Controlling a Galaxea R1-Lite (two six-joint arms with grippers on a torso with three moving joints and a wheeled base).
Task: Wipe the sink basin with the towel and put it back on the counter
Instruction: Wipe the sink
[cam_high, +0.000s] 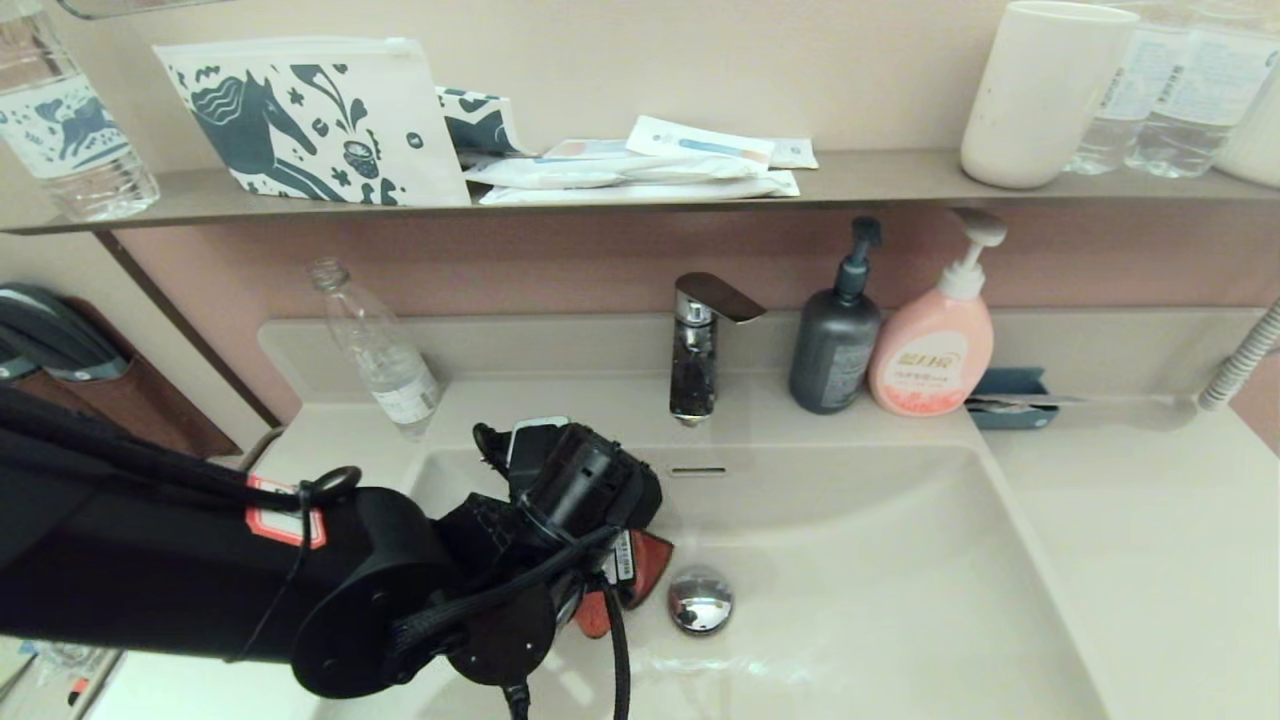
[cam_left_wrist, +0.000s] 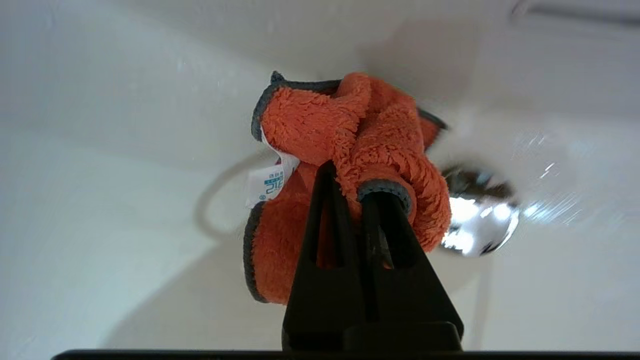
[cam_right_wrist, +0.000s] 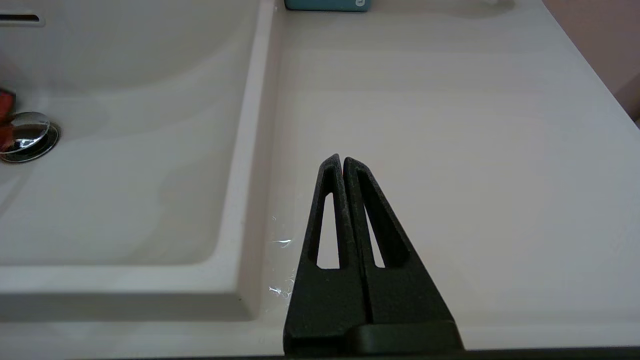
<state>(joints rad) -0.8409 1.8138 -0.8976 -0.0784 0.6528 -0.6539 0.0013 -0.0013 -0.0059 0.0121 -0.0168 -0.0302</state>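
The orange-red towel (cam_left_wrist: 350, 125) is bunched up with its dark edging and a white label showing. My left gripper (cam_left_wrist: 352, 182) is shut on it, low inside the off-white sink basin (cam_left_wrist: 125, 200). It hangs just beside the chrome drain stopper (cam_left_wrist: 480, 220). In the head view my left arm (cam_high: 350, 590) covers most of the towel (cam_high: 652, 560), which shows left of the drain stopper (cam_high: 700, 600) in the sink basin (cam_high: 880, 560). My right gripper (cam_right_wrist: 342, 160) is shut and empty. It hovers over the counter (cam_right_wrist: 450, 125), to the right of the basin's rim.
A chrome faucet (cam_high: 700, 340) stands behind the basin. Right of it are a dark pump bottle (cam_high: 835, 340), a pink pump bottle (cam_high: 935, 350) and a small blue box (cam_high: 1010, 395). A clear plastic bottle (cam_high: 380, 350) stands at the back left. The wall shelf (cam_high: 900, 175) holds a cup and packets.
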